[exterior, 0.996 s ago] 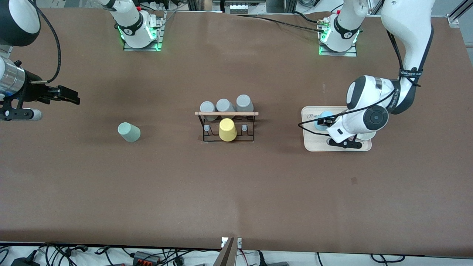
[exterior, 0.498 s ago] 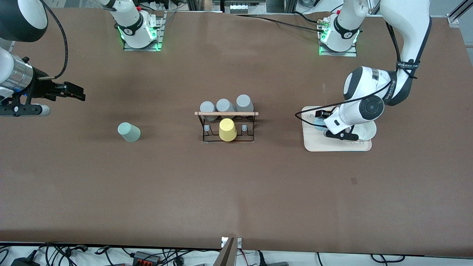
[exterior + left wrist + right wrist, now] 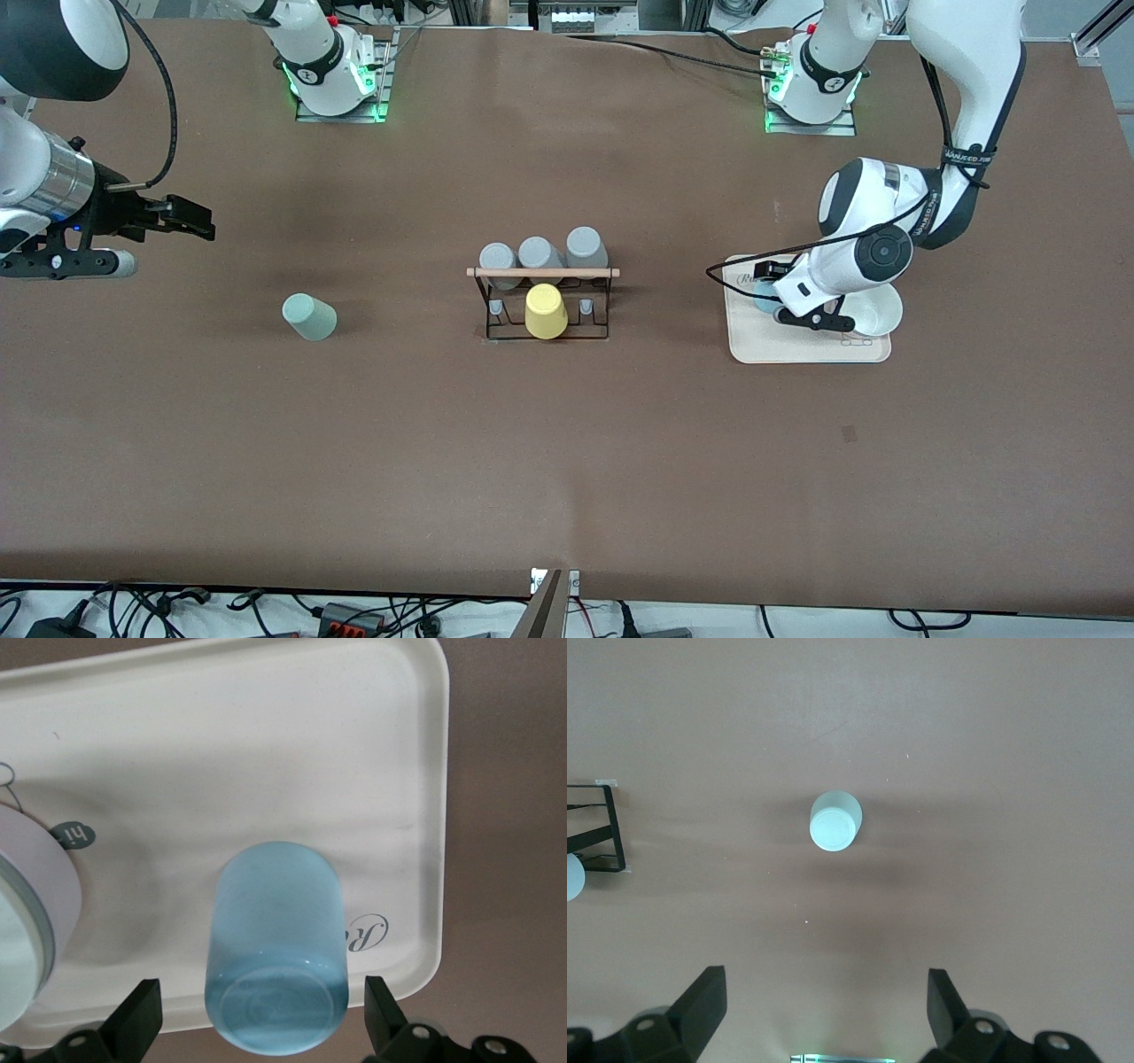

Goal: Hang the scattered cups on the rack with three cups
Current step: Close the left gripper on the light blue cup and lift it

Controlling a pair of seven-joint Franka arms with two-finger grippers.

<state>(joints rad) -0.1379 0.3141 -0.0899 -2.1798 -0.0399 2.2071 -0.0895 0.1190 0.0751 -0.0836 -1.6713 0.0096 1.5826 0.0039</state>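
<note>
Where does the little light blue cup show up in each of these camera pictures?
Front view: light blue cup on the beige tray, mostly hidden under the left pincer.
Left wrist view: the cup stands upside down between the open pincer fingers, near the tray's edge.
Right wrist view: not in it.
Shared landmark: the beige tray.

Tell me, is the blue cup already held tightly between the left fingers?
No, the blue cup stands on the tray, fingers apart on either side.

Light blue cup (image 3: 275, 943) on beige tray (image 3: 266, 753), between spread left pincer (image 3: 263, 1020) fingers.
</note>
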